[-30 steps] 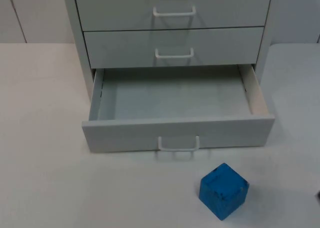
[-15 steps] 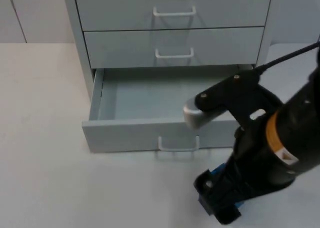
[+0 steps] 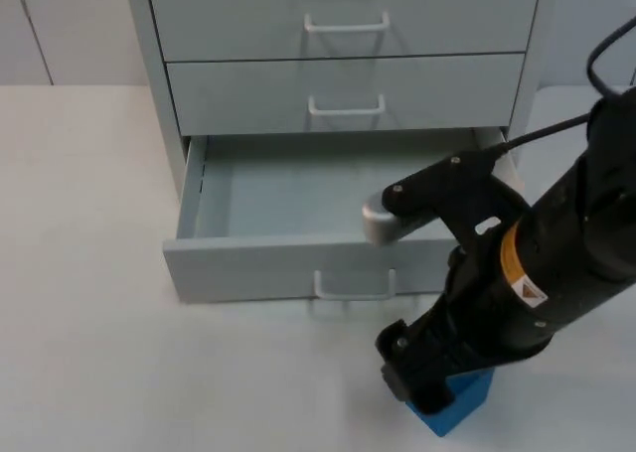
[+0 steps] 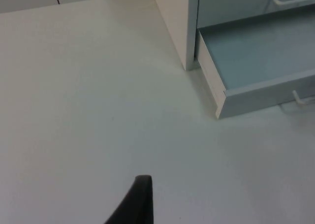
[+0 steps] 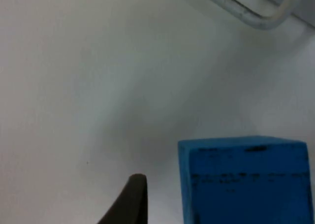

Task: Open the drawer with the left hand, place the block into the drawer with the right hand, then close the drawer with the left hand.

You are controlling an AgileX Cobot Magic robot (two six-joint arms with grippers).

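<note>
So the bottom drawer (image 3: 348, 214) of the white cabinet (image 3: 343, 35) is pulled out, nothing inside it. The blue block (image 3: 459, 400) sits on the surface (image 3: 109, 353) near the front edge, just in front of the drawer's handle (image 3: 355, 285) and a bit to the right. The right tool (image 3: 422, 377) is right over the block, covering its top, and I can't tell how far it's spread. The left tool (image 4: 135, 204) hangs over bare surface left of the cabinet, can't tell its gap either.
</note>
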